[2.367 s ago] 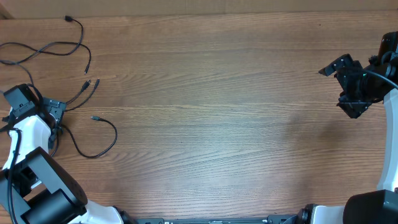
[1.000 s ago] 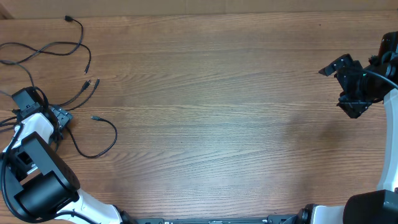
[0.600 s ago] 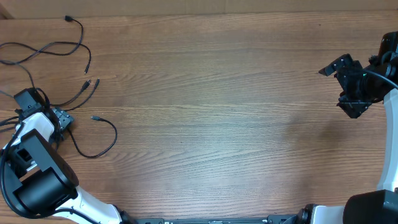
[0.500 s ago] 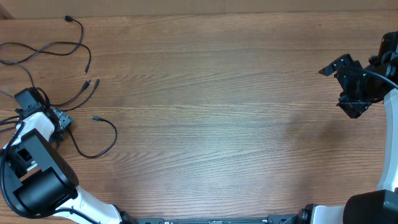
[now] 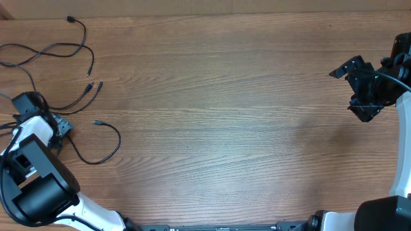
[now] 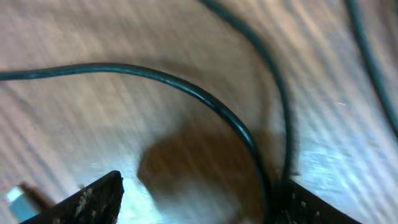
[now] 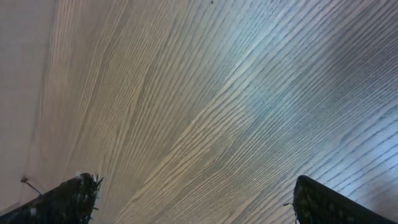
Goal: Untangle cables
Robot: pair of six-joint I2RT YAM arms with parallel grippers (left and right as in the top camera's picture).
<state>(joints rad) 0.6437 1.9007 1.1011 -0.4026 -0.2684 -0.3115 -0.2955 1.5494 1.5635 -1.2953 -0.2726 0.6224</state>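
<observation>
Several thin black cables [image 5: 64,46] lie loose at the table's far left. One strand curls in a loop [image 5: 117,142] ending in a small plug [image 5: 97,122]. My left gripper [image 5: 61,125] sits low over the strands beside that loop. In the left wrist view the gripper [image 6: 199,208] is open, and a curved cable [image 6: 205,102] runs down against the inner side of its right finger [image 6: 311,205]. A second strand [image 6: 280,93] meets it there. My right gripper [image 5: 347,93] hovers at the far right, open [image 7: 196,202], with only bare wood between its fingers.
The wooden table [image 5: 225,128] stretches between the two arms. A pale plug end [image 6: 18,196] shows at the lower left of the left wrist view. The left arm's white base [image 5: 35,186] stands at the front left corner.
My left gripper has shifted slightly toward the front edge. The right arm has not moved.
</observation>
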